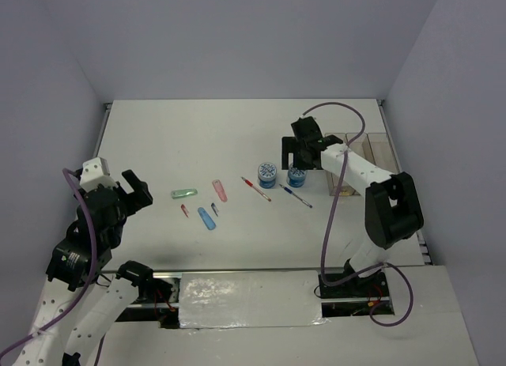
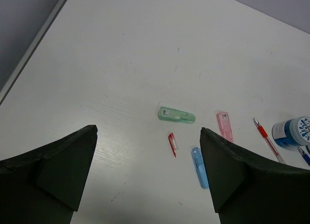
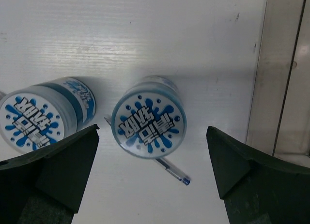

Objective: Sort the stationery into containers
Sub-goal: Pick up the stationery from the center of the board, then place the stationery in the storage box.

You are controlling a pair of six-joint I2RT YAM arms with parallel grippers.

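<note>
Right pincer: jaws spread wide, mid-frame over the right-hand round blue-and-white patterned jar.
Doing it well: I'd drop straight, straddle it, and miss the thin blue pen alongside.
Left pincer: spread, empty.

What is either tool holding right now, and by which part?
Nothing. The left tool is open above the table; the right tool is open over a patterned jar, not gripping it.

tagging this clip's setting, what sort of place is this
Probably a robot lab test cell: a white table boxed in by plain walls, a left arm and a right arm bolted at its near edge, and a loose purple cable trailing from the right one.
</note>
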